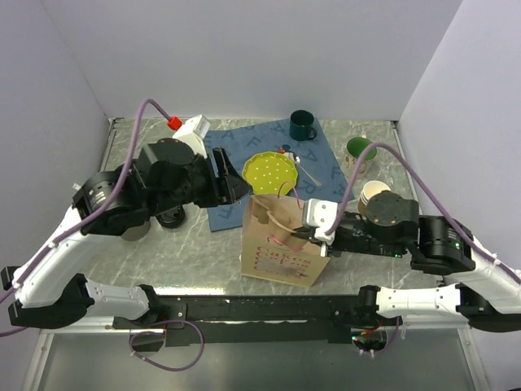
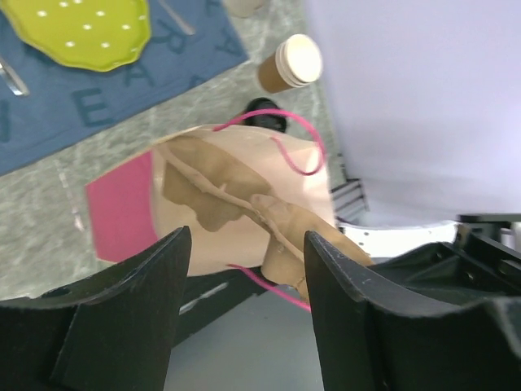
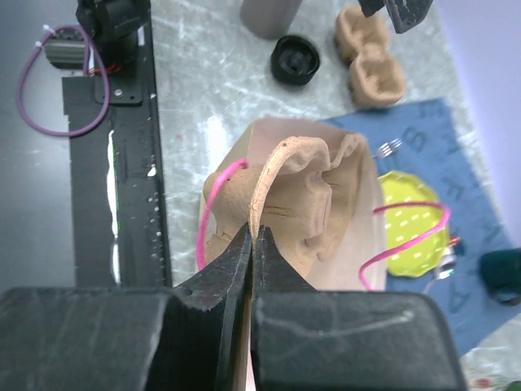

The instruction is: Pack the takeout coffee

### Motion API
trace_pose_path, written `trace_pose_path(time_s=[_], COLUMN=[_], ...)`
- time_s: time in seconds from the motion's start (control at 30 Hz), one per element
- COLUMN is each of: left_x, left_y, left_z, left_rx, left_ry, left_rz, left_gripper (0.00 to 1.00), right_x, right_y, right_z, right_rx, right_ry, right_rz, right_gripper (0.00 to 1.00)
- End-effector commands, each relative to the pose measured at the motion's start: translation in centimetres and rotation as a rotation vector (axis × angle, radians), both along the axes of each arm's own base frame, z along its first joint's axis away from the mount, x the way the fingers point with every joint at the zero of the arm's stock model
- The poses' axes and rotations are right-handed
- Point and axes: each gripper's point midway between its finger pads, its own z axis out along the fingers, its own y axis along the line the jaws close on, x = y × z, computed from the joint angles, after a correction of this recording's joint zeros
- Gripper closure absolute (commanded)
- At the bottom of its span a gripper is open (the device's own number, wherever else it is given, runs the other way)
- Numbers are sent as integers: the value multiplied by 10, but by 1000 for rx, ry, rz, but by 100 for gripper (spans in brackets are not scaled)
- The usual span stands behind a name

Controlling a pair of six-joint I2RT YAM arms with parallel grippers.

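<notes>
A kraft paper bag (image 1: 279,244) with pink handles stands at the table's front middle, its mouth crumpled partly open. My right gripper (image 1: 313,230) is shut on the bag's rim at its right side; the wrist view shows the thin paper edge (image 3: 264,195) pinched between the closed jaws. My left gripper (image 1: 238,184) is open and empty, above and left of the bag, which shows between its fingers (image 2: 236,195). The takeout coffee shows only as a round black lid (image 1: 171,217) under my left arm, and also in the right wrist view (image 3: 295,59).
A stack of tan cups (image 1: 374,195) stands right of the bag. A yellow-green plate (image 1: 271,171) lies on a blue mat (image 1: 317,155). A green mug (image 1: 302,125) and an upright mug with a green inside are behind. A pulp cup carrier (image 3: 370,53) lies near the lid.
</notes>
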Motion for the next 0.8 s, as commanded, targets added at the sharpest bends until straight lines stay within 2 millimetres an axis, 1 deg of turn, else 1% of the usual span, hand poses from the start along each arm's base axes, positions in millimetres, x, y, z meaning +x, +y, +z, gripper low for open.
trace_pose_path(time_s=[0.0,0.17,0.2,0.23,0.27,0.3,0.37,0.4,0.5,0.53,0.6,0.63,0.7,0.77], left_x=[-9,-9,-10,-12,-13,-13,-14,-16,-20,-17,-25,-26,-29,-28], left_y=[-5,-8,-9,-13,-16,-17,-23,-25,-36,-43,-49,-55,-57,-60], left_z=[25,30,35,36,38,45,46,52,50,43,43,33,34,27], left_rx=[-78,-74,-83,-78,-79,-89,-79,-94,-87,-68,-70,-43,-40,-16], left_ry=[0,-19,-29,-34,-41,-55,-58,-69,-61,-46,-25,7,22,36], left_rz=[-53,-84,-94,-126,-141,-153,-184,-201,-264,-276,-332,-353,-378,-384], left_gripper=[36,34,34,33,31,30,28,27,26,26,28,29,30,30], right_x=[-2,-8,-10,-10,-11,-15,-17,-19,-18,-18,-19,-20,-19,-16], right_y=[-8,-12,-14,-13,-13,-14,-12,-13,-13,-13,-11,-11,-10,-8], right_z=[37,44,48,42,42,44,43,43,41,41,43,42,43,41], right_rx=[69,71,86,75,73,89,86,85,57,55,45,43,36,8], right_ry=[-125,-205,-222,-230,-262,-277,-321,-338,-412,-428,-471,-483,-526,-559], right_rz=[53,125,137,149,169,192,226,246,284,293,318,333,347,358], right_gripper=[100,100,100,100,100,100,100,100,100,100,100,100,100,100])
